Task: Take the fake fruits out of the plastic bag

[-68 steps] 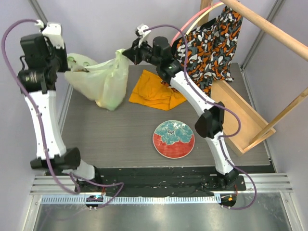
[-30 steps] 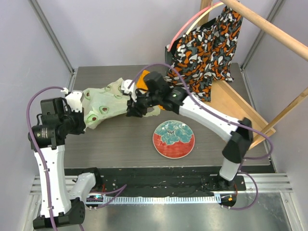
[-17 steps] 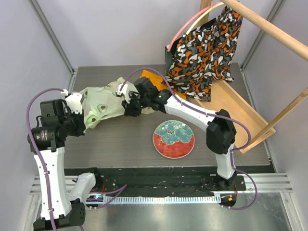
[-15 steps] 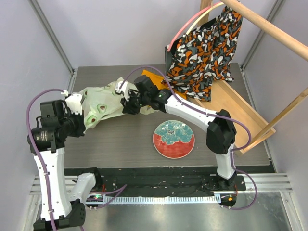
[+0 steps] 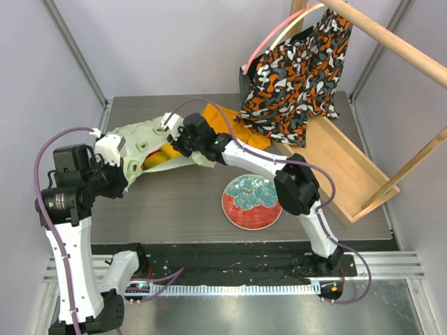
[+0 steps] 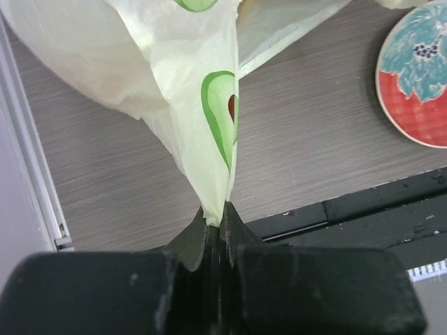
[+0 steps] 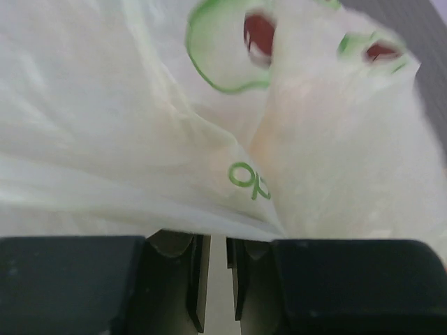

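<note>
We judge the task barely begun. The bag (image 5: 143, 139) lies slumped near the far-left corner of the tabletop (image 5: 181, 209). The only fruits (image 5: 159, 158) we can see are yellow and orange shapes at its opening, inside the film. None lies out on the tabletop. The left gripper (image 6: 216, 213) has its jaws pressed together on a pinch of the bag's left side. The right gripper (image 7: 217, 244) sits at the bag's far-right edge, jaws nearly together with film across the tips. We cannot tell whether they have caught it. All the emptying remains.
</note>
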Controlling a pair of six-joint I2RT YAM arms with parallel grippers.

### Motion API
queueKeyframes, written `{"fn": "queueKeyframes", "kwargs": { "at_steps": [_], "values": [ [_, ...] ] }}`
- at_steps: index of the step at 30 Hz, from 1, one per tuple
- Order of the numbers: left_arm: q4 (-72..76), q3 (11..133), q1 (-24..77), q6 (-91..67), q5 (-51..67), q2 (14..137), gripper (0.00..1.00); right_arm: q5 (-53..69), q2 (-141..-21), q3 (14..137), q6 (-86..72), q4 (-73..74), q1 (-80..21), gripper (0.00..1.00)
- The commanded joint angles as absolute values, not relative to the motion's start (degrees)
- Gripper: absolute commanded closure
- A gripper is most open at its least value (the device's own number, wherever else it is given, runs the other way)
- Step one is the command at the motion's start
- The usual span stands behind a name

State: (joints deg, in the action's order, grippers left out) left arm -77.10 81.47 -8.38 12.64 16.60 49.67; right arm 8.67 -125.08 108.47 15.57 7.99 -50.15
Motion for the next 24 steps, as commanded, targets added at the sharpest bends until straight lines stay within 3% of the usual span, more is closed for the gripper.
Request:
{"fn": "queueKeyframes", "kwargs": {
  "at_steps": [1,10,14,18,24],
  "values": [
    [-80.6,83.1,-8.7,14.2,22.4,48.6,1.00,3.6,-123.6,108.9,13.4,6.9,-50.8,0.78],
    [-79.0,78.5,-8.7,15.1,22.2,48.7,1.00,7.0,-112.8,88.6,8.8,8.9,-56.8,0.78],
    [-77.8,76.2,-8.7,16.3,22.1,47.9,1.00,4.0,-115.8,93.3,11.8,7.6,-55.8,0.78],
    [-76.7,75.2,-8.7,16.7,22.6,48.3,1.00,3.6,-120.6,100.3,11.7,6.8,-55.5,0.68],
    [-79.9,76.5,-8.7,20.2,23.4,47.6,1.00,4.9,-121.7,104.3,11.4,5.5,-55.3,0.68]
  ]
}}
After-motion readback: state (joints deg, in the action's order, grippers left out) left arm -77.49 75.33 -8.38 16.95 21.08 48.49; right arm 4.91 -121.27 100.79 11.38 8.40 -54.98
